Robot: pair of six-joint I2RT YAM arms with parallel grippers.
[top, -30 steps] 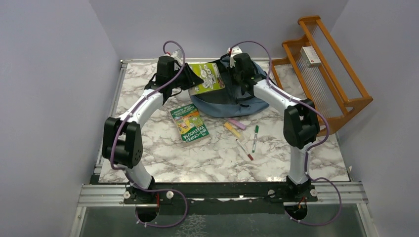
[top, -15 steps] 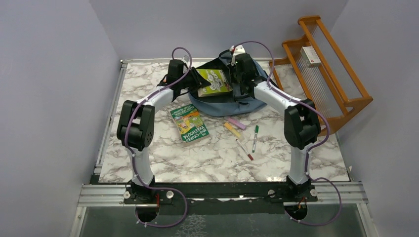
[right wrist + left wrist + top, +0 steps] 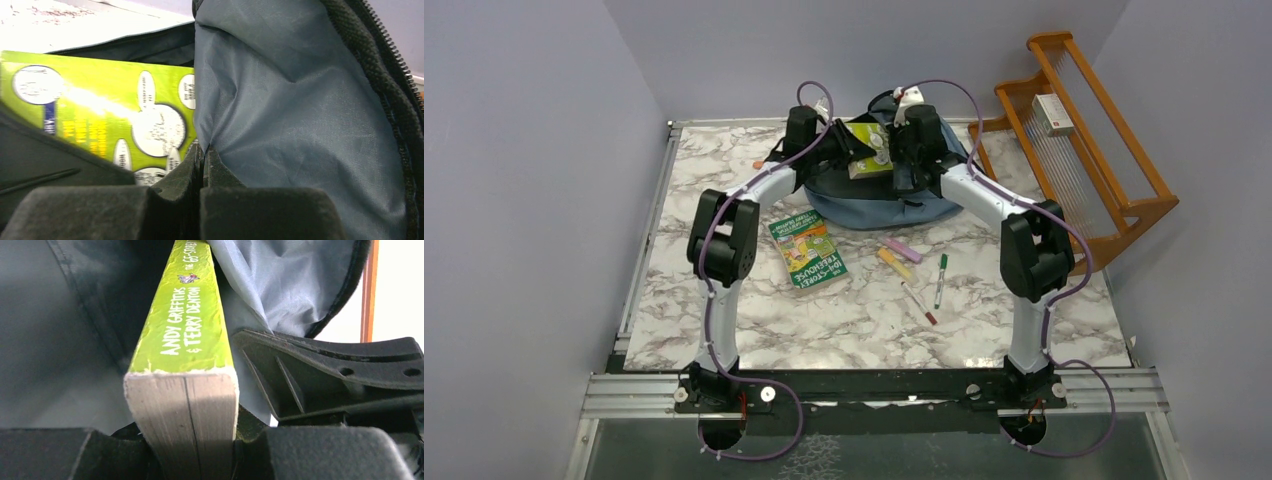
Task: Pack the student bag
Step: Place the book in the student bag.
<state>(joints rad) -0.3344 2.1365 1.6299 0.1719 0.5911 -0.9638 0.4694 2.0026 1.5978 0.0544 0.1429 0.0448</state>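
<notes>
The student bag (image 3: 874, 207), slate-blue, lies at the far middle of the table with its mouth held up. My left gripper (image 3: 838, 150) is shut on a thick lime-green book (image 3: 870, 150). In the left wrist view the book (image 3: 186, 335) stands on edge between the jaws (image 3: 186, 452), with its spine up and its far end inside the bag's grey lining (image 3: 280, 285). My right gripper (image 3: 204, 152) is shut, pinching a fold of the bag's lining (image 3: 295, 115) and lifting the rim (image 3: 902, 160). The book's cover (image 3: 100, 112) shows just left of it.
A second green book (image 3: 808, 250) lies on the marble table (image 3: 824, 320) in front of the bag. Several markers and highlighters (image 3: 902, 250) (image 3: 941, 280) (image 3: 918, 302) lie to its right. A wooden rack (image 3: 1114, 170) with a small white box (image 3: 1052, 113) stands at the far right.
My left arm has swung right and farther away, carrying the lime-green book from the bag's left side into its opening. The right gripper has kept its hold on the bag.
</notes>
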